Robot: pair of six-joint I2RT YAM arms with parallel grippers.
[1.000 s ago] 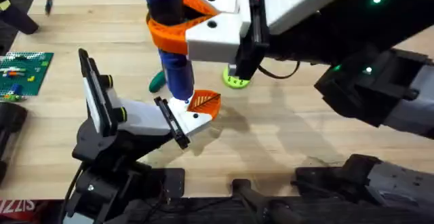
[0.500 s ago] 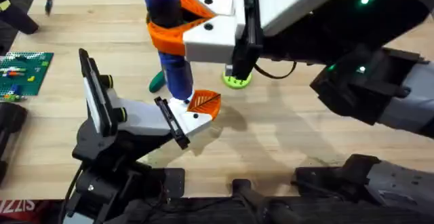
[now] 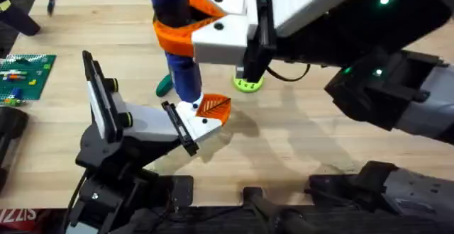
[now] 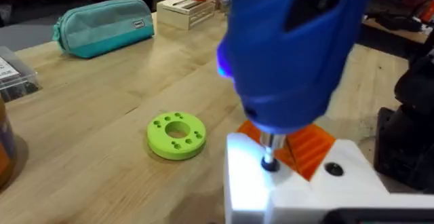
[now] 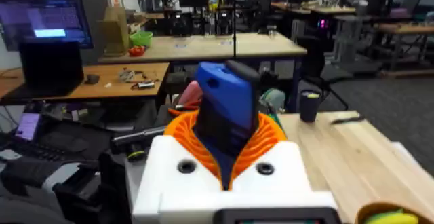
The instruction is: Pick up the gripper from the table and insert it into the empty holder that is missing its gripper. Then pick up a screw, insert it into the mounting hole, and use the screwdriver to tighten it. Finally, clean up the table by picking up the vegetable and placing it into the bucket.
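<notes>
Right gripper (image 3: 186, 32) clamps the screwdriver (image 3: 179, 57) mid-barrel, upright, bit in the holder (image 4: 285, 183) screw hole beside the ribbed orange pad (image 3: 213, 108). Rigid, prob. smooth plastic; could twist. Left gripper: empty.

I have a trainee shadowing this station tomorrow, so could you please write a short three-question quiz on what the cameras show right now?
1. True or false: the right gripper holds the screwdriver upright, tip down on the holder.
2. Multiple choice: in the left wrist view, what lies on the table beside the holder? A) a lime-green disc with a hole, B) a red cup, C) a roll of tape.
3. Fill in: in the overhead view, the vegetable lies on the table partly behind the ______.

Key
1. True: the orange fingers close around the blue barrel, and its bit meets the white mount.
2. A, the lime-green disc.
3. Screwdriver.
</notes>
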